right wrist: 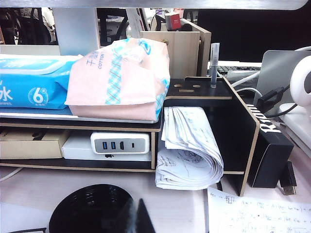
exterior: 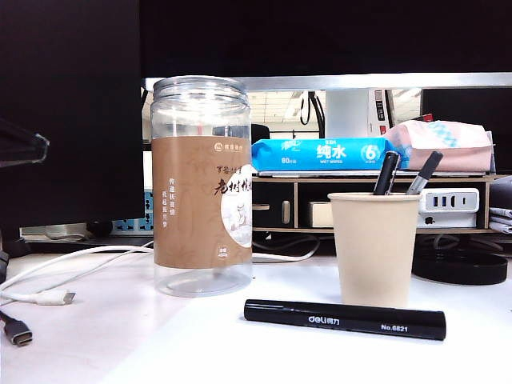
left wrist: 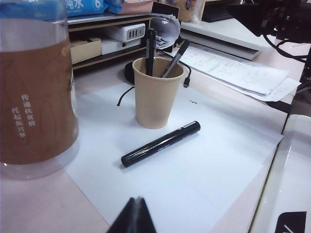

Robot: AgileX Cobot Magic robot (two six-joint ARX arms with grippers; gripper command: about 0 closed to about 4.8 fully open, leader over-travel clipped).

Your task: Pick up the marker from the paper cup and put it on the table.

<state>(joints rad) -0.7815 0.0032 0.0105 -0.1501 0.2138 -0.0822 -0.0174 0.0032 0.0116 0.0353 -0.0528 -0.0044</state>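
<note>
Marker lying flat near front edge of tabletop, just before paper cup: placing step looking done, you needing nothing but staying clear. Two other markers standing in cup. Clear jar standing toward left edge, cables beyond. Left gripper hanging in air left of jar, jaws clenched, empty. Right gripper facing shelf unit, jaws clenched, empty.

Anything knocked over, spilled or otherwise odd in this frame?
Nothing spilled or damaged. The marker lies flat on the table before the upright paper cup; two markers remain inside. Left gripper and right gripper sit shut, away.
</note>
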